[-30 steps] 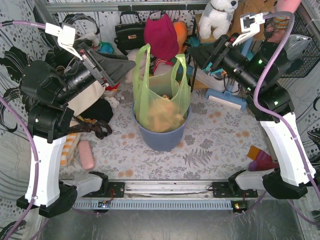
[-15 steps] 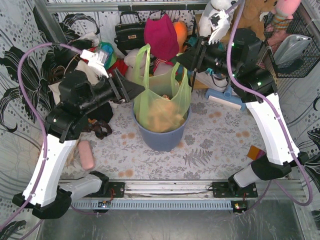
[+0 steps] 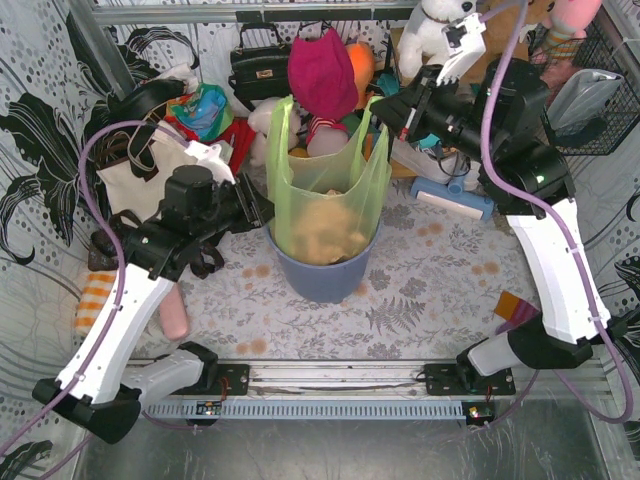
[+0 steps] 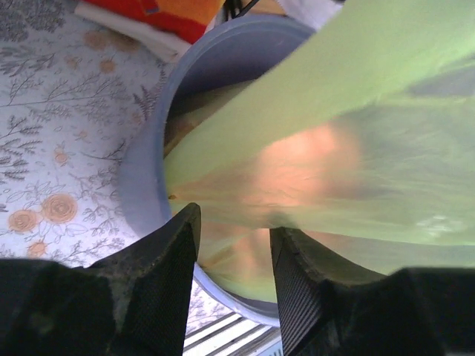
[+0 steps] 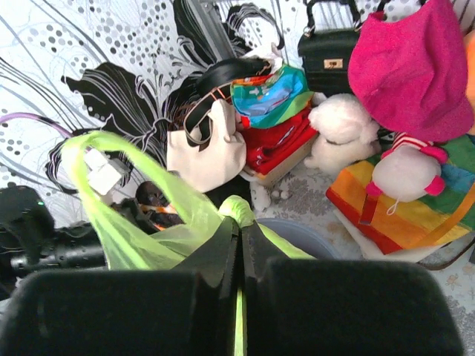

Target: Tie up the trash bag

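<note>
The thin, translucent light-green plastic trash bag (image 3: 325,195) stands in the round blue-grey plastic bin (image 3: 322,278) at the middle of the floral-patterned desk (image 3: 430,285). Its upper part rises well above the bin's rim. Crumpled tan paper (image 3: 325,232) shows through the plastic low in the bag.

The bag's two handle loops point upward. The left loop (image 3: 284,125) stands free, while the right loop leads into the right hand (image 3: 384,112). In the right wrist view this hand has its fingers (image 5: 215,256) pressed together with a thin strip of green plastic pinched between them, so it is clamped on the trash bag.

The left hand (image 3: 264,210) is at the bag's left side, level with the bin's rim. In the left wrist view its fingers (image 4: 174,256) are apart. The green plastic lies just ahead of the gap, and whether they touch it cannot be told.

Behind the bin lie a white canvas tote bag (image 3: 140,178), a black leather handbag (image 3: 258,62) and a white plush toy (image 3: 437,28).
</note>
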Tool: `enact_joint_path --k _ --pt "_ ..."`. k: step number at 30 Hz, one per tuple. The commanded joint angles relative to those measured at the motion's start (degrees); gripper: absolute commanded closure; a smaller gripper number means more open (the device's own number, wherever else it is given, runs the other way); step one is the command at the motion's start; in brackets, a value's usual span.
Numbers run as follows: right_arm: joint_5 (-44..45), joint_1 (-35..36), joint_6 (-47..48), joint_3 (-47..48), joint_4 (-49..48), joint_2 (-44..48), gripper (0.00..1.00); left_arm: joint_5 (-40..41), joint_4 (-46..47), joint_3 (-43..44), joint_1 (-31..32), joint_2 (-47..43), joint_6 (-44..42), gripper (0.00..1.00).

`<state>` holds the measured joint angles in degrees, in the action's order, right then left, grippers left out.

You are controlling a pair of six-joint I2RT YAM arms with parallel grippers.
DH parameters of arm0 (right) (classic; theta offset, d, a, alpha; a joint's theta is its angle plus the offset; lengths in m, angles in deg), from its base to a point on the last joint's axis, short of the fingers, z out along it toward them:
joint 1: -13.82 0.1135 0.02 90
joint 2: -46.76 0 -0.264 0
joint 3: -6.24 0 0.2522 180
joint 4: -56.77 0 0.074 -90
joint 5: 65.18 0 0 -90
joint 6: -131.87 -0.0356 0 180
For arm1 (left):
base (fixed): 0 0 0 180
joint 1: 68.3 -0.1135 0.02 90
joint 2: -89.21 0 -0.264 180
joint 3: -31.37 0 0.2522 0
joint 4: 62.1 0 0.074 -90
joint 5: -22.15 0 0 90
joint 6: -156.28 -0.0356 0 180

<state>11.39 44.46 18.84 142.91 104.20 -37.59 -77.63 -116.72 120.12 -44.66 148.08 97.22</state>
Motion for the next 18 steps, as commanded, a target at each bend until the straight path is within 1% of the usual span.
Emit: enact_joint_path --k 1,5,11,13,18 --pt "3.77 0.19 0.12 2.08 -1.97 2.82 1.00 2.65 0.20 -0.89 0.18 0.94 -2.33 0.51" --pt "4.29 0.15 -0.37 0.53 -1.97 3.93 1.00 2.92 -1.08 -2.30 0.17 1.22 -2.89 0.57" --pt "4.90 0.14 -0.46 -0.84 -2.13 5.30 1.00 5.04 -2.11 -3.71 0.18 0.73 -3.27 0.58" --pt "5.14 0.13 -0.46 -0.92 -2.04 5.62 1.00 5.67 -1.92 -4.14 0.18 0.99 -3.57 0.62" --pt "6.01 0.22 -0.27 -1.54 -1.81 6.71 1.00 6.24 3.05 -5.99 0.17 2.22 -4.51 0.64"
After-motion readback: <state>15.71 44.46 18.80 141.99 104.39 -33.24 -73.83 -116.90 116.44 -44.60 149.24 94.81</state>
